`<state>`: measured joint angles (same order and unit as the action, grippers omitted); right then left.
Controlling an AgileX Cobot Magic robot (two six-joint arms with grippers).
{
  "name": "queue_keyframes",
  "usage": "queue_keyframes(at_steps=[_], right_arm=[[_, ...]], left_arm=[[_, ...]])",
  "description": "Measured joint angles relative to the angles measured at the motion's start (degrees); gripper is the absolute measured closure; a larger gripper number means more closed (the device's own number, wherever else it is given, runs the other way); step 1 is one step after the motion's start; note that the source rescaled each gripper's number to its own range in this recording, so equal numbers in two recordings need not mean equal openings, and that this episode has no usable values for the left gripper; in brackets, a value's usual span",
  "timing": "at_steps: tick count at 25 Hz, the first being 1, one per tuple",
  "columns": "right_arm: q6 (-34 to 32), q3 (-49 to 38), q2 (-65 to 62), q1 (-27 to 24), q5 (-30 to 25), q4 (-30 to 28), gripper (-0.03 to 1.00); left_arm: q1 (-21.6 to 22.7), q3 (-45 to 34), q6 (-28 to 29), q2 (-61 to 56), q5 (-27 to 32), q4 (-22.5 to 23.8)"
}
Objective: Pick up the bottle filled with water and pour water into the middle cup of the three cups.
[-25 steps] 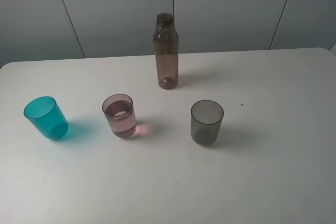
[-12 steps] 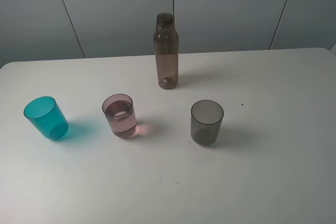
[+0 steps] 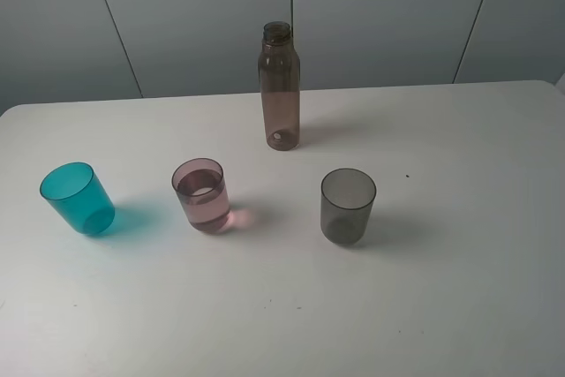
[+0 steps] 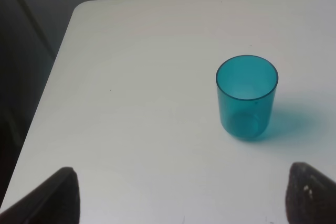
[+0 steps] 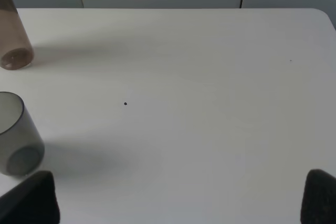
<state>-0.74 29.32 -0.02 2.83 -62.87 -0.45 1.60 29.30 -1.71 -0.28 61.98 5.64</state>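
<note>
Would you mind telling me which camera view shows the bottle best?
The exterior high view: the bottle stands whole and upright on the table, behind the cups. The right wrist view catches only its lower part at the picture's edge; the left wrist view misses it.

Bottle (image 5: 11, 35) top cut off

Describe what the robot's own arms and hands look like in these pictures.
Little of them shows. In the left wrist view, the left hand appears only as two dark, matte, rounded fingertips at the frame's lower corners. The right hand looks the same: two black, blunt fingertips. No cables, markings or arm links are visible, and the high view shows no arms at all.
</note>
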Motion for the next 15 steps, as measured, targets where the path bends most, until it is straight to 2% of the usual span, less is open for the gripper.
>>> queue_keyframes(at_steps=[8, 15], right_arm=[[0.0, 0.0, 0.0, 0.0, 0.0, 0.1, -0.03], [2.8, 0.0, 0.0, 0.0, 0.0, 4.3, -0.03]], left_arm=[[0.0, 0.0, 0.0, 0.0, 0.0, 0.0], [0.0, 0.0, 0.0, 0.0, 0.0, 0.0]])
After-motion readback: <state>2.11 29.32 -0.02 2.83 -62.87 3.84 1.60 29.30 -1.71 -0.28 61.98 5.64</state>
